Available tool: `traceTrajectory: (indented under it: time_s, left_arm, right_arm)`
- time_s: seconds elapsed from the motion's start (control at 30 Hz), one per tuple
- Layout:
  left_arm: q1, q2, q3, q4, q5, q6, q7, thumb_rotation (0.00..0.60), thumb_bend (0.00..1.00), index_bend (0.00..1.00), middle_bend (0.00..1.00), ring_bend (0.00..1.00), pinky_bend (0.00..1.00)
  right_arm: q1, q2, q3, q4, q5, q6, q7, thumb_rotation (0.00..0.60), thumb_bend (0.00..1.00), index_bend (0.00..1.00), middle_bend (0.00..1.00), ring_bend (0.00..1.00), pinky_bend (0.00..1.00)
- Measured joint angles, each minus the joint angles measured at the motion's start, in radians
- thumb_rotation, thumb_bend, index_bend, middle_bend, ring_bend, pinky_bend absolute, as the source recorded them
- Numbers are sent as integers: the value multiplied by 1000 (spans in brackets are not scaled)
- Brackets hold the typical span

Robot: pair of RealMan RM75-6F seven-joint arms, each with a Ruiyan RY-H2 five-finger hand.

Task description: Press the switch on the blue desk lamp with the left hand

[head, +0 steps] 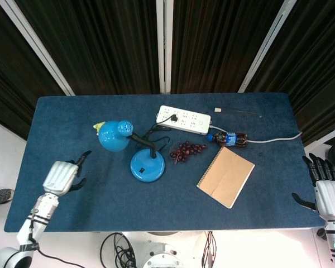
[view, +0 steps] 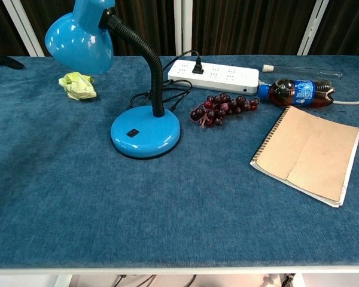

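The blue desk lamp stands left of centre, with its round base (head: 147, 165) (view: 146, 133) on the table and its shade (head: 114, 135) (view: 79, 42) bent over to the left on a black gooseneck. A small black switch (head: 140, 170) (view: 131, 133) sits on the near side of the base, with nothing touching it. My left hand (head: 61, 177) hovers well left of the lamp, empty, one finger stretched toward the lamp and the thumb apart. In the chest view only its dark fingertips (view: 3, 61) show at the left edge. My right hand (head: 326, 192) waits off the table's right edge, fingers spread.
A white power strip (head: 184, 119) (view: 213, 73) lies behind the lamp with the lamp's cord plugged in. Dark grapes (head: 186, 151) (view: 221, 107), a cola bottle (head: 230, 138) (view: 299, 91) and a brown spiral notebook (head: 225, 176) (view: 308, 152) lie to the right. A crumpled yellow-green wad (view: 78, 85) lies left of the base.
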Motion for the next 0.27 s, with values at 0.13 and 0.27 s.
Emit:
traceTrajectory:
  time_s: [0.13, 0.27]
  left_arm:
    - [85, 55, -3, 35, 24, 114, -74, 600, 59, 101, 101, 0, 123]
    - [127, 94, -8, 56, 58, 177, -139, 600, 60, 97, 101, 0, 109]
  right_arm:
    - [2, -1, 0, -12, -4, 2, -18, 600, 84, 0, 0, 0, 0]
    - [4, -3, -4, -22, -9, -2, -40, 600, 85, 0, 0, 0, 0]
